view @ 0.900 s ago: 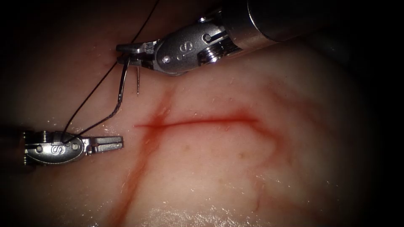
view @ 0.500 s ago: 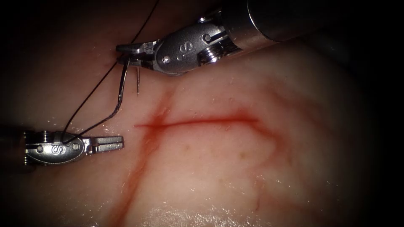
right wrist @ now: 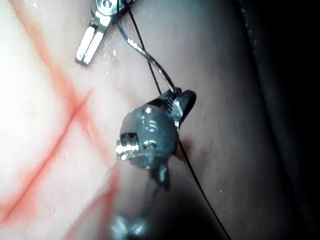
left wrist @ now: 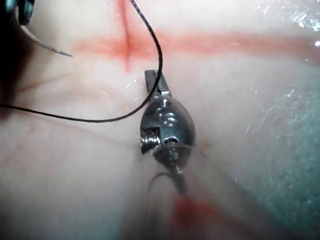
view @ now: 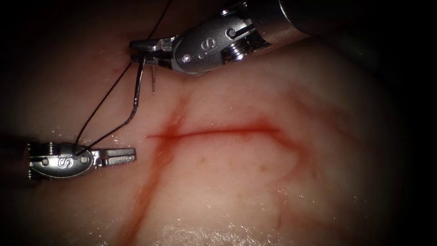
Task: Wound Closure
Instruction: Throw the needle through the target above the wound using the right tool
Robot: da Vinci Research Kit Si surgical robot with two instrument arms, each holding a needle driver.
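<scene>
Right tool [view: 142, 51]: fingers clamped on the curved needle [view: 136, 93] near its mid-curve, clear of the tissue [view: 236, 182], left of the cut [view: 218, 132].
Left tool [view: 119, 156]: fingers closed, holding nothing; thread [view: 98, 109] drapes across it.
</scene>
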